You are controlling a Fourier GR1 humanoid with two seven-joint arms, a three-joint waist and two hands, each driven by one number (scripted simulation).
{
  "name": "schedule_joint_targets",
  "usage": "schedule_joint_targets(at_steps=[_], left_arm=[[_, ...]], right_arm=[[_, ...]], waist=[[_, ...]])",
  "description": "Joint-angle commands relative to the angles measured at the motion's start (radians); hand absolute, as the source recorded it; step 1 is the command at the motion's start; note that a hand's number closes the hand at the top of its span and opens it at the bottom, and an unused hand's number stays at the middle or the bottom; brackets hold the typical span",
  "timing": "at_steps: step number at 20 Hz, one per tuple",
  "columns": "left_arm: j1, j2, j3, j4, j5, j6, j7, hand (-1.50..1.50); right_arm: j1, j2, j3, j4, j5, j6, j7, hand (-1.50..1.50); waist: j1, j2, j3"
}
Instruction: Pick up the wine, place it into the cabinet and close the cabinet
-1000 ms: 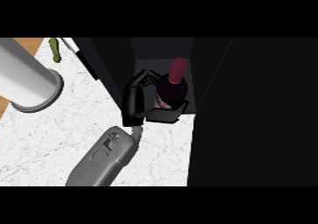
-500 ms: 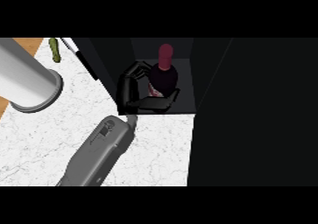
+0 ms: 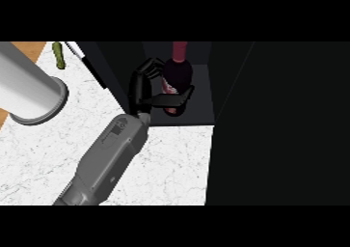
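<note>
L hand [image 3: 140, 90] is closed round the wine bottle [image 3: 180, 73]: fingers curl over from the left and far side, thumb crosses under on the near side, so the bottle is pinched betw. them. Grey forearm [image 3: 106, 161] runs in from the near-left edge, diagonally up to the wrist at the cabinet's near-left corner.

Bottle: dark body, reddish neck pointing to the far side, pale pink label showing just right of the palm. It sits inside the dark opening of the cabinet [image 3: 227, 91], towards its left wall. Can't tell whether the base rests on the cabinet floor; the hand covers the lower part.

Cabinet is black inside and fills the centre to the far side. A big dark panel [image 3: 291, 135] takes up the whole right side; can't tell if that's the door or a side wall.

White marbled counter [image 3: 170, 169] lies near and left, under the forearm. On it at far left stands a large grey cylinder [image 3: 24, 84], well apart from the hand. Beyond that, a small green oblong item [image 3: 60, 54] at the far-left edge, next to a strip of wood-coloured surface [image 3: 24, 48].
</note>
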Motion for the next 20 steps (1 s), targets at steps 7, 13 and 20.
schedule_joint_targets(at_steps=[7, 13, 20], left_arm=[[-0.191, 0.003, 0.097, 0.23, -0.028, 0.004, -0.064, 1.5], [-0.224, -0.004, 0.112, 0.325, 0.0, 0.046, -0.184, 1.5], [-0.293, -0.004, 0.181, 0.492, 0.011, -0.014, -0.266, 1.5]], right_arm=[[0.078, 0.029, 0.042, -0.087, -0.034, 0.019, -0.023, -1.5], [0.009, 0.025, 0.072, -0.094, -0.014, -0.027, 0.052, -1.5], [0.074, 0.016, 0.047, -0.095, -0.062, 0.022, -0.011, -1.5]], waist=[[-0.005, 0.002, 0.0], [-0.007, 0.003, 0.0], [-0.028, 0.01, 0.0]])
